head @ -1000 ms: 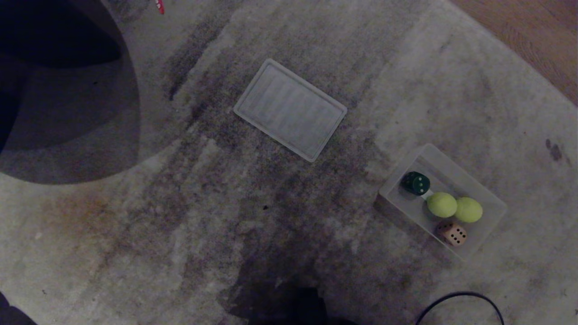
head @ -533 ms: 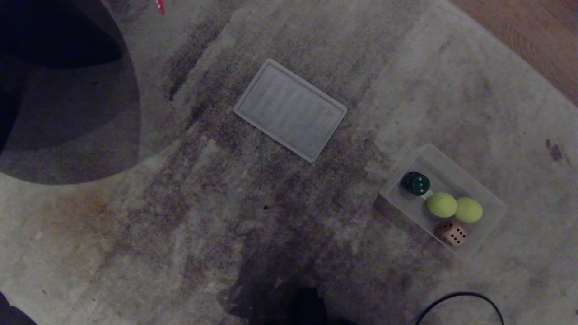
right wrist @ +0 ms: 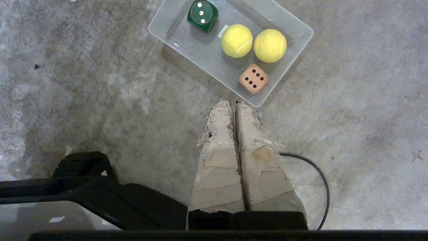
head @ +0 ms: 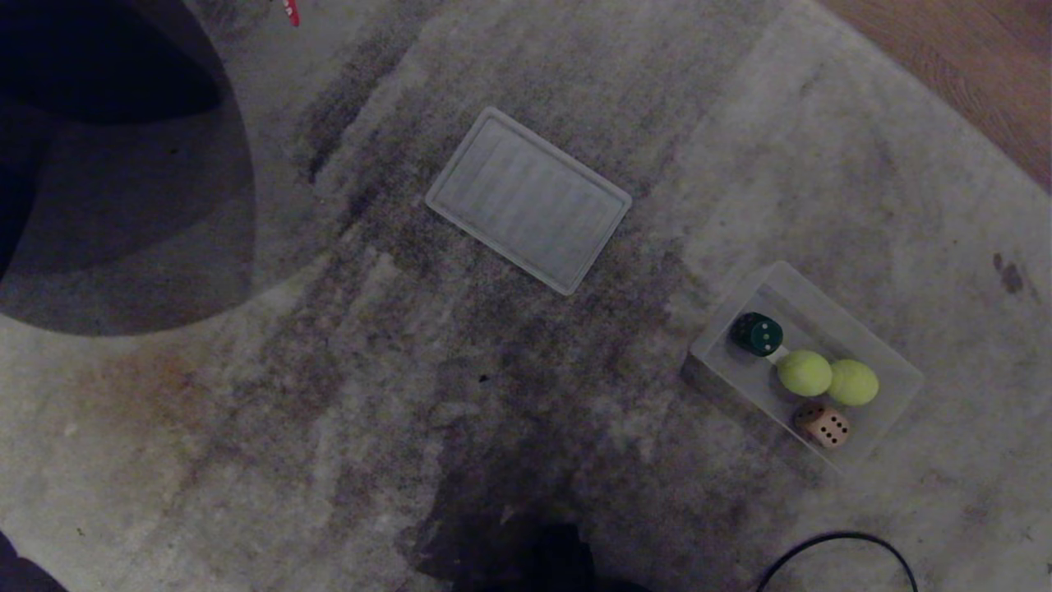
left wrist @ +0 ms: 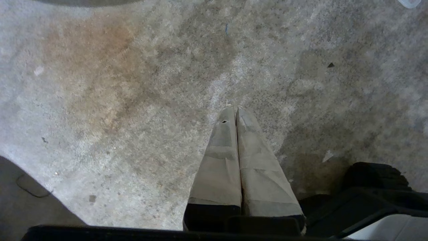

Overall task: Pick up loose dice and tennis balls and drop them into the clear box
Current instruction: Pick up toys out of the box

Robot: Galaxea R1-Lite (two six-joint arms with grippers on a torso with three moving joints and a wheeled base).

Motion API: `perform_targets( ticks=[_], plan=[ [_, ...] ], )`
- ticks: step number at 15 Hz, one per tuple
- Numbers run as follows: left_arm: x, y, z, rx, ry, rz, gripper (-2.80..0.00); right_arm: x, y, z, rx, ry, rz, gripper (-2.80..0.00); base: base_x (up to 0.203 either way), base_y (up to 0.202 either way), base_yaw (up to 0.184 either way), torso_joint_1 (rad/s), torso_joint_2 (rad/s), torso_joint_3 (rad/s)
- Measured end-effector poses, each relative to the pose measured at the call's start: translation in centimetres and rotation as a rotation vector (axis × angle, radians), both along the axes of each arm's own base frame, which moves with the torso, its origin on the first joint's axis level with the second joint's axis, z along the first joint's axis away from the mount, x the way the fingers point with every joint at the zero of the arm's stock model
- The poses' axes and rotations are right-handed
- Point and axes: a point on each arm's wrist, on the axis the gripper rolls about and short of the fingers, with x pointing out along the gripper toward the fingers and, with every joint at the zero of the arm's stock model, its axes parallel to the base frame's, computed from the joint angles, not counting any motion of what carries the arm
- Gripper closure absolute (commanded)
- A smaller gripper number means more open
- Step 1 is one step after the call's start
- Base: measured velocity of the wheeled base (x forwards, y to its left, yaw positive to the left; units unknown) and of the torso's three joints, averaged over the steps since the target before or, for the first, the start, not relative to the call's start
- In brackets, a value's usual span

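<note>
The clear box [head: 879, 362] sits on the carpet [head: 329, 427], holding two tennis balls [head: 805, 372] side by side, with a dark green die [head: 757, 334] on one side of them and a tan die [head: 823, 425] on the other. Both grippers are clenched and hold nothing: the right gripper [right wrist: 235, 105] hangs just beside the box's corner nearest the tan die, the left gripper [left wrist: 235, 110] over bare carpet. A ribbed clear panel [head: 528, 200] lies well apart from the box.

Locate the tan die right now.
In the head view the tan die sits inside the clear box at lower right, at its near end beside the two tennis balls.
</note>
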Motion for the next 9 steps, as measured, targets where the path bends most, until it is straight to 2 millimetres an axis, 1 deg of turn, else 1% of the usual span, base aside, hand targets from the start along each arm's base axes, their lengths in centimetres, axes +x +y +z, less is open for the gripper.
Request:
perform_targets(
  ticks=[2, 9],
  plan=[
    [0.00, 0.00, 0.00, 0.000, 0.000, 0.000, 0.00, 0.00, 0.00, 0.00, -0.001, 0.000, -0.001, 0.00, 0.000, 0.000, 0.000, 0.003, 0.00, 0.075],
    [0.00, 0.01, 0.01, -0.017, -0.001, 0.006, 0.00, 0.00, 0.00, 0.00, 0.000, 0.000, -0.001, 0.00, 0.000, 0.000, 0.000, 0.001, 0.00, 0.198]
  ],
)
